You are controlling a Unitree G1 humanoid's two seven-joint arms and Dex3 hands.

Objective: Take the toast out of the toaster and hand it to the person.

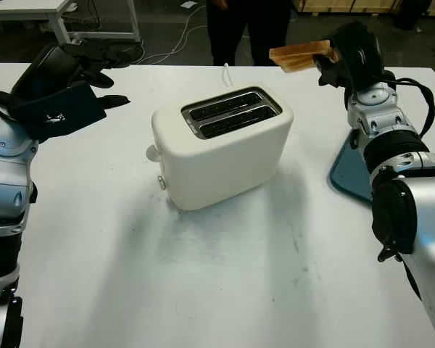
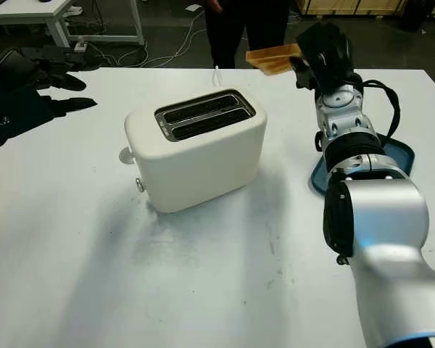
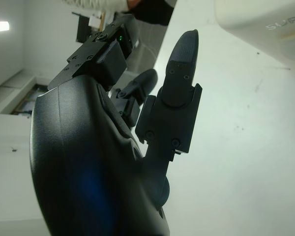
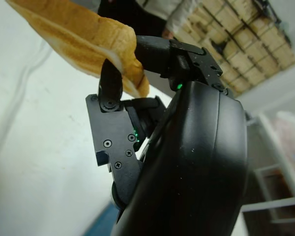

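- Holding the golden-brown slice of toast [image 1: 301,55] up over the far edge of the white table [image 1: 225,275], the right hand [image 1: 351,52] pinched one end of it between its black fingers [image 4: 110,82], so the slice jutted out level toward the person in dark trousers [image 1: 248,29] standing just beyond that edge.
- The toast was already clear of the cream two-slot toaster [image 1: 221,148], which sat near the middle of the table with both slots looking empty; the handover seemed to be the step in hand.
- To do it well, I judged the hand should keep the slice level and carry its free end further out past the far edge, loosening only once the person had hold, since the pinch sat on one end and soft bread could tear or droop.
- The left hand [image 1: 65,87] hovered open above the far left corner of the table, holding nothing.
- A blue tray [image 2: 402,156] lay by the right edge, partly hidden behind the right arm.
- The tabletop was white with faint scuffs; beyond it was a dark floor with loose cables [image 1: 175,40], a white desk [image 1: 51,11] at the far left, and stacked cardboard [image 4: 246,44] in the room behind.
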